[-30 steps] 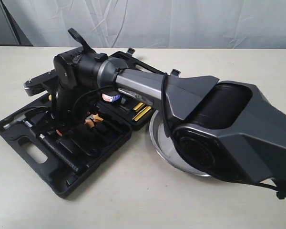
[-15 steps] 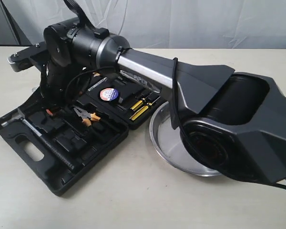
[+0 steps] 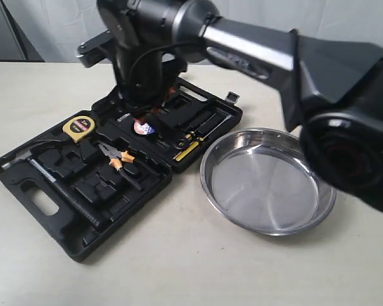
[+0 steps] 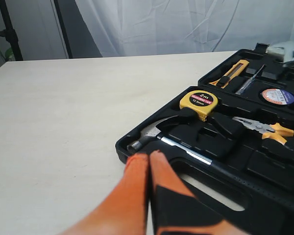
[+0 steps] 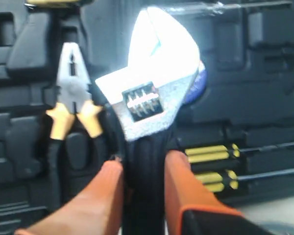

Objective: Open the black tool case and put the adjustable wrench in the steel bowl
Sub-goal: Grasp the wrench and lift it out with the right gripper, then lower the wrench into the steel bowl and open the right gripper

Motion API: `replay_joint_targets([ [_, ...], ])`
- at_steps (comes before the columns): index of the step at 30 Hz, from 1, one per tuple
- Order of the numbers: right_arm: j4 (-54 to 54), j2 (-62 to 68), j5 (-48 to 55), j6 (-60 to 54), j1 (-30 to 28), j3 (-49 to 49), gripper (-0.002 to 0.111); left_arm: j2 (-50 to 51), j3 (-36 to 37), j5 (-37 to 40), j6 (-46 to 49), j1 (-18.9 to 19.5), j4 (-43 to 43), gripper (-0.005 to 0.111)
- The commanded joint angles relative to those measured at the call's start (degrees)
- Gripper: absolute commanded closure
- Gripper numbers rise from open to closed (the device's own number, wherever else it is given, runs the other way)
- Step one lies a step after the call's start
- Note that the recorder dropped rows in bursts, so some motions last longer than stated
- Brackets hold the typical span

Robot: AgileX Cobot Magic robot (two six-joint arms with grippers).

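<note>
The black tool case point(image 3: 124, 197) lies open on the table's left side. My right gripper point(image 5: 142, 164) is shut on the black handle of the adjustable wrench point(image 5: 149, 98), whose silver head points sideways above the case. In the exterior view this gripper point(image 3: 139, 107) hangs over the case's far half, and the wrist hides most of the wrench. The wrench head point(image 4: 284, 51) also shows in the left wrist view. The steel bowl point(image 3: 268, 182) stands empty right of the case. My left gripper point(image 4: 149, 155) is shut on nothing, beside the case's near corner.
Inside the case lie a yellow tape measure point(image 3: 81, 126), orange-handled pliers point(image 3: 118, 156), a long hammer point(image 3: 57, 185), yellow screwdrivers point(image 3: 188, 148) and a round tape roll point(image 3: 145, 129). The right arm point(image 3: 255, 51) spans above the bowl. A white curtain hangs behind the table.
My right gripper has risen out of the case with the wrench and swung toward the case's far half. The tape measure it covered now shows.
</note>
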Motion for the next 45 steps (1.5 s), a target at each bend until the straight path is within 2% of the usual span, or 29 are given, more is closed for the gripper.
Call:
replay_joint_targets([
  [1, -1.3, -10.0, -6.1, 2.5, -5.2, 14.9, 0.108, -0.2, 0.1, -0.4, -0.1, -0.1, 0.0, 0.107],
  [5, -1.0, -19.3, -14.0, 4.9, -9.8, 33.1, 0.108, -0.2, 0.1, -0.4, -0.1, -0.1, 0.0, 0.107],
  [8, 0.3, -23.7, -16.9, 5.3, -13.0, 42.9, 0.108, -0.2, 0.1, -0.4, -0.1, -0.1, 0.0, 0.107],
  [12, 2.7, -24.0, -21.9, 5.3, -17.6, 50.5, 0.108, -0.2, 0.1, -0.4, -0.1, -0.1, 0.0, 0.107],
  [15, 3.0, -22.1, -24.6, 5.1, -19.3, 52.5, 0.108, -0.2, 0.1, -0.4, -0.1, -0.1, 0.0, 0.107],
  [23, 2.8, -16.1, -29.9, 5.0, -19.5, 52.9, 0.108, -0.2, 0.1, -0.4, -0.1, -0.1, 0.0, 0.107],
  [29, 4.0, -13.9, -29.8, 5.4, -19.5, 52.9, 0.107, -0.2, 0.1, -0.4, -0.1, -0.1, 0.0, 0.107],
  [31, 4.1, -14.2, -29.7, 5.4, -19.5, 52.9, 0.099, -0.2, 0.1, -0.4, -0.1, -0.1, 0.0, 0.107],
  [34, 4.1, -15.1, -26.7, 5.3, -19.5, 52.9, 0.077, -0.2, 0.1, -0.4, -0.1, -0.1, 0.0, 0.107],
  [37, 4.2, -18.0, -25.7, 4.7, -19.5, 52.9, 0.067, -0.2, 0.1, -0.4, -0.1, -0.1, 0.0, 0.107],
  [43, 4.5, -29.7, -22.2, 5.1, -19.5, 53.1, 0.069, -0.2, 0.1, -0.4, -0.1, -0.1, 0.0, 0.107],
  [44, 4.5, -32.5, -21.7, 5.1, -19.2, 54.1, 0.072, -0.2, 0.1, -0.4, -0.1, -0.1, 0.0, 0.107],
  [45, 4.5, -35.9, -21.6, 5.1, -19.0, 55.8, 0.080, -0.2, 0.1, -0.4, -0.1, -0.1, 0.0, 0.107],
])
